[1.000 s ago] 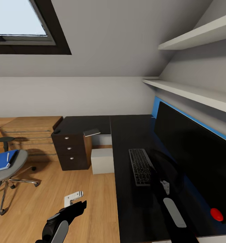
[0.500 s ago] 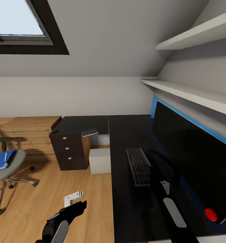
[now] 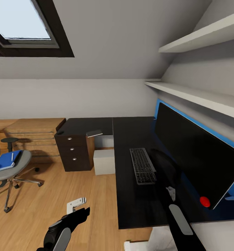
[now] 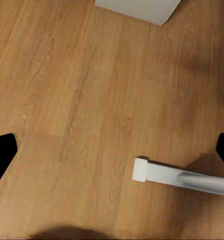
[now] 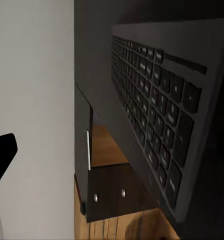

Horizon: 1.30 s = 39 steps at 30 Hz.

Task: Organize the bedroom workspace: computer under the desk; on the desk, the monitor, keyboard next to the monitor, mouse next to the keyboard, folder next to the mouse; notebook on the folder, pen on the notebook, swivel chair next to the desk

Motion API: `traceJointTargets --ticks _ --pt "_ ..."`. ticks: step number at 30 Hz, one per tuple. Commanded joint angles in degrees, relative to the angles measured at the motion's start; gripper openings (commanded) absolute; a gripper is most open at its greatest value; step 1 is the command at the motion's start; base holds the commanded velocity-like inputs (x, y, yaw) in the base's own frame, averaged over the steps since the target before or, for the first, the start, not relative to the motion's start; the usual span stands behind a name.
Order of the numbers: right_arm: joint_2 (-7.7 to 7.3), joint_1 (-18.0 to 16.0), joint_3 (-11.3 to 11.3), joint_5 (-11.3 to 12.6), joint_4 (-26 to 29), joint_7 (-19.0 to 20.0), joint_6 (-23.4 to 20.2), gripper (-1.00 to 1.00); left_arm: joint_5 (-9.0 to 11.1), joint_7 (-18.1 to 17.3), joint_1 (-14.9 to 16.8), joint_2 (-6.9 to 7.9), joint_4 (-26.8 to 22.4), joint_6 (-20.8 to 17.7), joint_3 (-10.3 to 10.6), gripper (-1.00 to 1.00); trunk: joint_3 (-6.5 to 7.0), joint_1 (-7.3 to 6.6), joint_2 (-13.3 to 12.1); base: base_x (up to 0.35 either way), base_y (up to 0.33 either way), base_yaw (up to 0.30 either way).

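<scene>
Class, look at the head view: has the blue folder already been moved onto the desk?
No: the blue folder lies on the swivel chair seat, apart from the desk.

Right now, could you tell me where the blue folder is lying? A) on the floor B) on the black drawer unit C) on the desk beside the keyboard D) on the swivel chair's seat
D: the blue folder rests on the swivel chair, apart from the desk.

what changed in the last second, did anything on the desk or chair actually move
Nothing in the room moved; the camera shifted, showing more of the black-topped desk's near edge. The slim grey keyboard, wide black monitor and blue folder on the grey swivel chair stayed put. Both arms kept their pose.
</scene>
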State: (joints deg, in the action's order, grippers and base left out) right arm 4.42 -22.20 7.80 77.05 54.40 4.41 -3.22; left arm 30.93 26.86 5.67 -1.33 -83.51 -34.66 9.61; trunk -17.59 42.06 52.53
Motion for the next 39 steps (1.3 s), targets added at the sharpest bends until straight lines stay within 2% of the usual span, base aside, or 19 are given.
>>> traceJointTargets --ticks 1,23,30,39 --pt "0.06 0.0 0.2 0.6 0.0 0.2 -0.4 1.00 0.6 0.6 0.0 0.01 -0.1 -0.1 0.1 1.00 -0.07 -0.03 0.1 -0.333 0.000 0.000" --pt "0.06 0.0 0.2 0.4 0.0 0.2 -0.4 1.00 0.7 0.6 0.0 0.08 -0.1 -0.1 -0.1 1.00 -0.07 -0.03 0.1 -0.335 0.000 0.000" --pt "0.13 0.0 0.1 0.3 -0.1 0.1 -0.3 1.00 0.7 0.6 0.0 0.05 -0.1 -0.1 -0.9 1.00 -0.07 -0.03 0.1 -0.335 0.000 0.000" --pt "0.16 -0.8 0.0 0.3 -3.4 -1.1 -0.3 1.00 0.7 0.6 0.0 0.09 -0.1 -0.1 -1.4 1.00 -0.07 -0.03 0.1 -0.335 0.000 0.000"
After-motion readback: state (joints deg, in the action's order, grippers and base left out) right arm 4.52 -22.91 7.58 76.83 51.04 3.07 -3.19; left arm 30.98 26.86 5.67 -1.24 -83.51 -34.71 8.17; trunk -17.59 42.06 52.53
